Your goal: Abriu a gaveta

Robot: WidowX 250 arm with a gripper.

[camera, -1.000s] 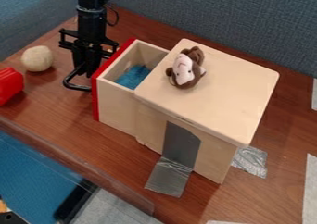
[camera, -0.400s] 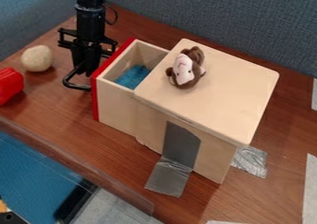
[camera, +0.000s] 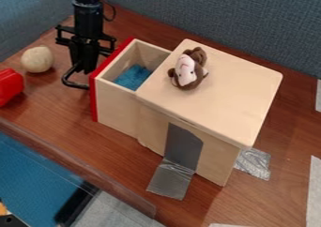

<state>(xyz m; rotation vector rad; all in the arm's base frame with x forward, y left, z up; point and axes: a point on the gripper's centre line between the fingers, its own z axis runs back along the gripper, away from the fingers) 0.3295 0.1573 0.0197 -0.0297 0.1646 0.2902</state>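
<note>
A blue-grey fabric partition (camera: 219,19) rises behind the brown wooden table (camera: 282,193), and a second stretch of it closes off the far left. On the table, right of the centre, stands a pale wooden cabinet (camera: 225,97) with a flat, round-cornered top. In the near left corner lies a textured blue surface (camera: 31,174), past the table's edge.

The drawer (camera: 117,104) sticks well out of the cabinet's left side, open at the top. Its red front (camera: 93,99) faces left. The black arm (camera: 88,17) comes in from the top edge, left of the cabinet, and its gripper (camera: 85,67) hangs just left of the far part of the red front, at the handle. The drawer's body thus lies to the right of the gripper and partly nearer. The gripper is nearly closed, and it grasps the handle.

Grey tape (camera: 184,144) runs down the cabinet's near side onto the table. A brown and pink plush head (camera: 187,71) rests on the cabinet top, towards its far left. Blue material (camera: 133,77) lies inside the drawer. At the left edge sits a red object (camera: 9,86), with a beige ball (camera: 37,59) farther back. The curved black handle (camera: 74,85) reaches left from the drawer front.
</note>
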